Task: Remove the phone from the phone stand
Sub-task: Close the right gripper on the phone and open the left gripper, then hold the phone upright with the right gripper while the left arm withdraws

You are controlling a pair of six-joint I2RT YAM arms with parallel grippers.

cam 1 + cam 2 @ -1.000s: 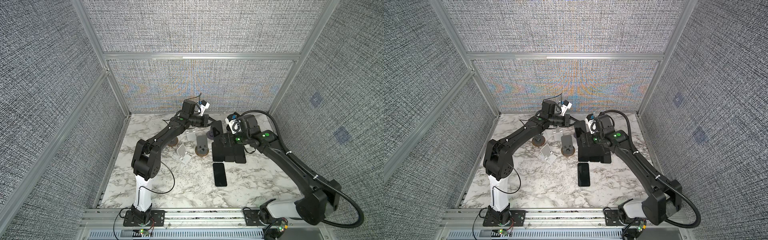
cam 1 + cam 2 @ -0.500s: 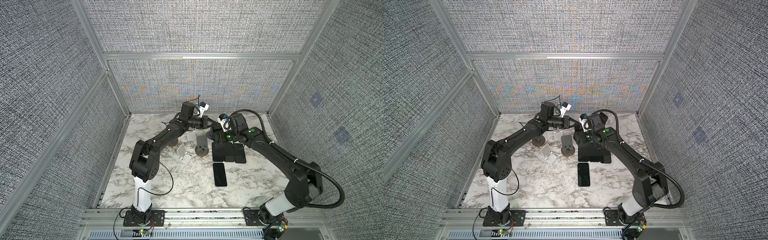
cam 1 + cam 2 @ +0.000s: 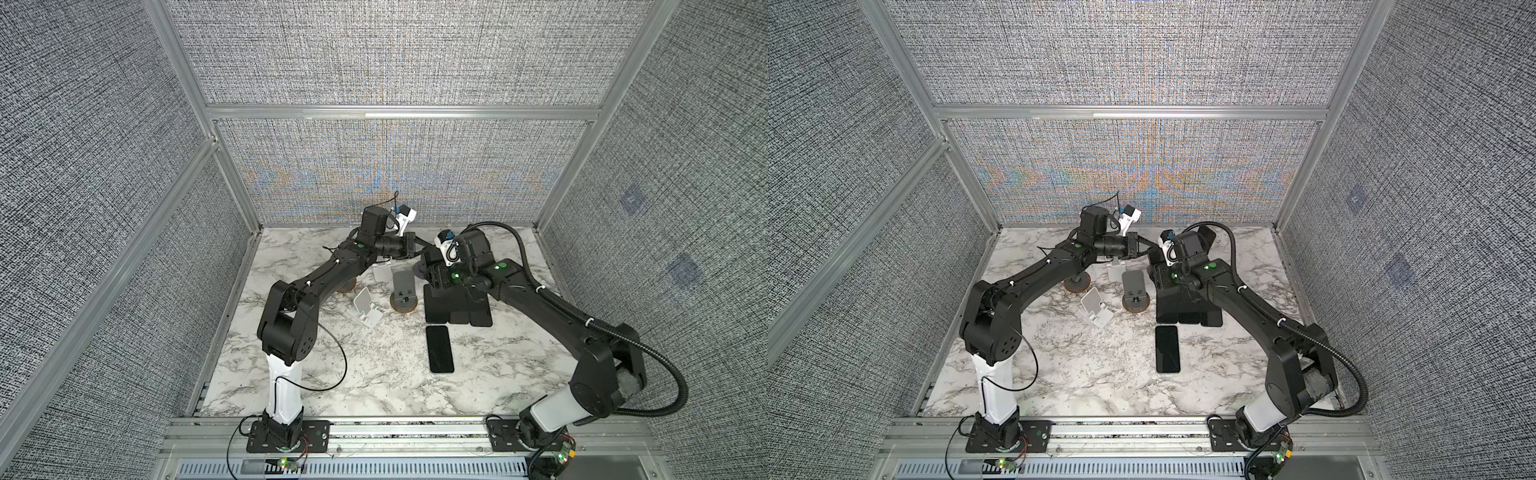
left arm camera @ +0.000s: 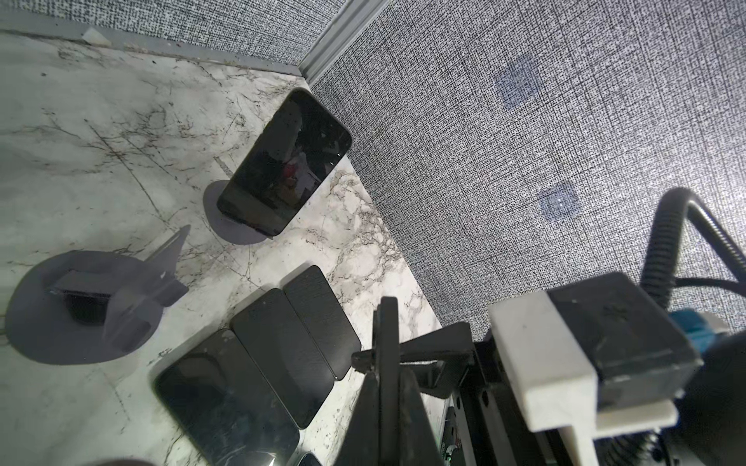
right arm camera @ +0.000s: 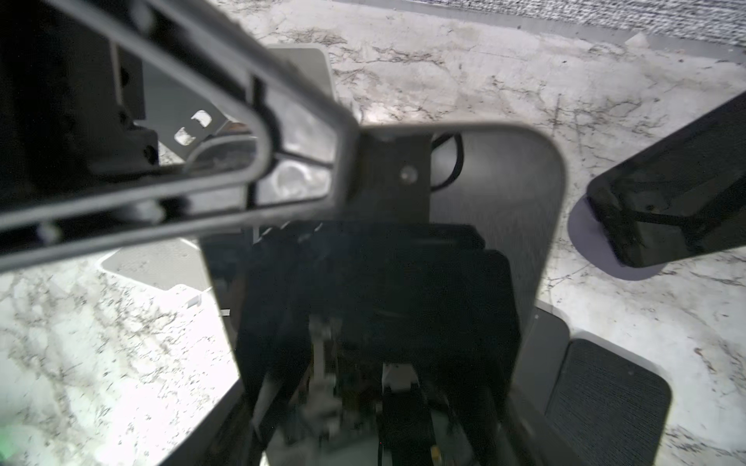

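Observation:
A dark phone [image 5: 504, 210] hangs in the air over the back of the table. My left gripper [image 4: 387, 363] is shut on its top edge; in the left wrist view the phone [image 4: 388, 322] shows only edge-on. My right gripper [image 5: 375, 383] has its fingers against the phone's two long sides. In both top views the left gripper [image 3: 422, 245] [image 3: 1148, 245] and right gripper [image 3: 432, 272] [image 3: 1156, 270] meet there and hide the held phone. A second phone [image 4: 288, 161] [image 5: 678, 189] leans on a round-based phone stand [image 4: 238, 234] at the back right.
Three phones [image 3: 457, 307] lie flat side by side under my right arm, with one more phone [image 3: 440, 349] in front of them. An empty grey stand [image 3: 404, 286], a white stand [image 3: 365, 307] and another pale stand [image 3: 382, 272] sit mid-table.
My right gripper has swung back and left from over the flat phones to the left gripper, and its jaws have narrowed around the held phone. The left arm has barely moved.

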